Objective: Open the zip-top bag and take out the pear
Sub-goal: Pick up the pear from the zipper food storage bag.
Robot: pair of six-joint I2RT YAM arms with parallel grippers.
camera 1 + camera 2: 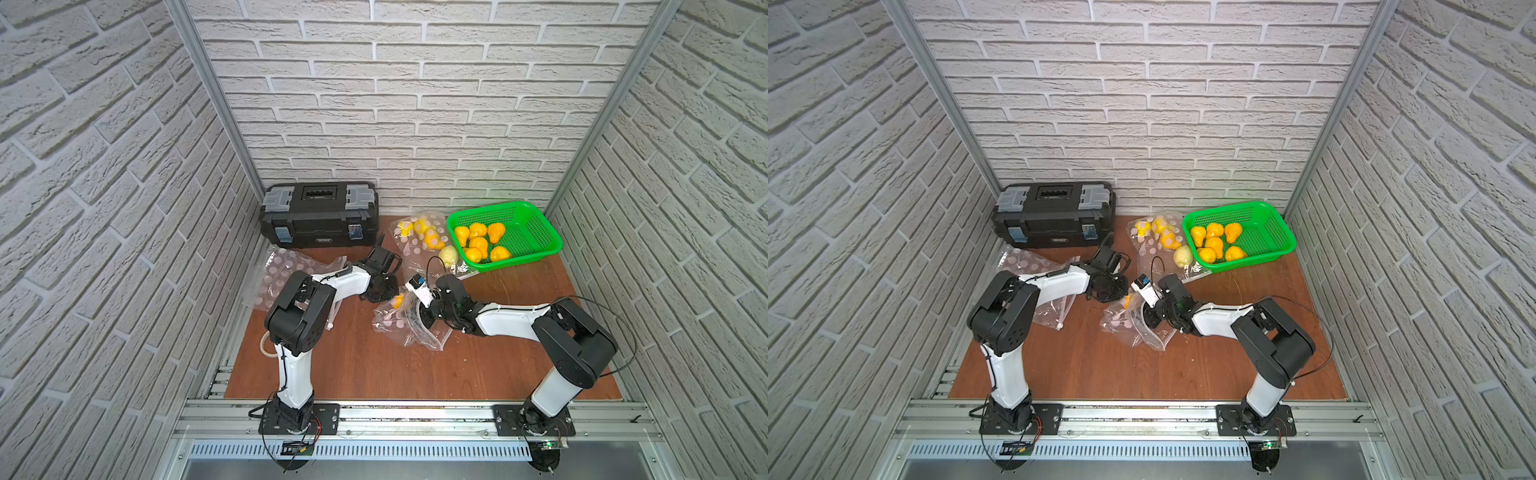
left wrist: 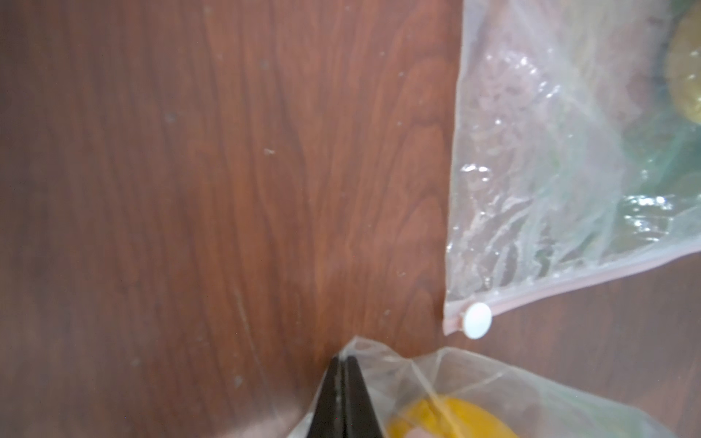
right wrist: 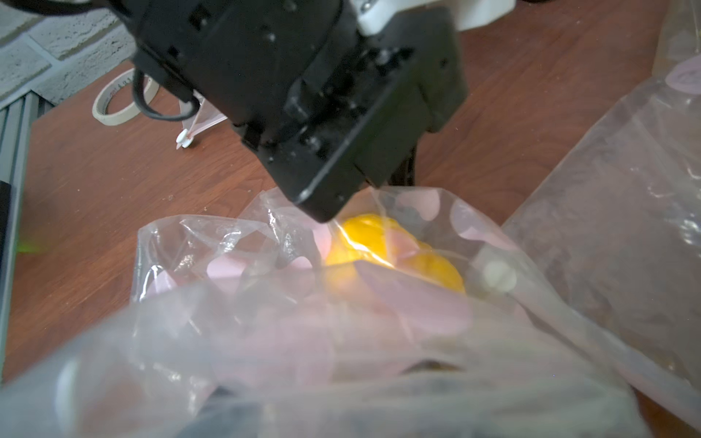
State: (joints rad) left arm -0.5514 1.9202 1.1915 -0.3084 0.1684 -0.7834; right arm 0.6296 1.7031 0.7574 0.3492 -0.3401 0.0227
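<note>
While bracing for the pull, pinching a corner of the bag (image 2: 493, 383) flat in the closed left gripper (image 2: 343, 360), guessing as an anchor. Got the pear (image 2: 455, 417) just beside those jaws, inside the film. Can't tell how wide the right gripper (image 1: 420, 322) stands, smothered in plastic.

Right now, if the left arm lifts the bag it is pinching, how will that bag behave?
Likely floppy: the bag is thin, crumpled film, so it should sag below the pinch of the left gripper. The pear lies loose inside and will probably slide to the lowest point. The glossy film might also slip out of that pinch.
</note>
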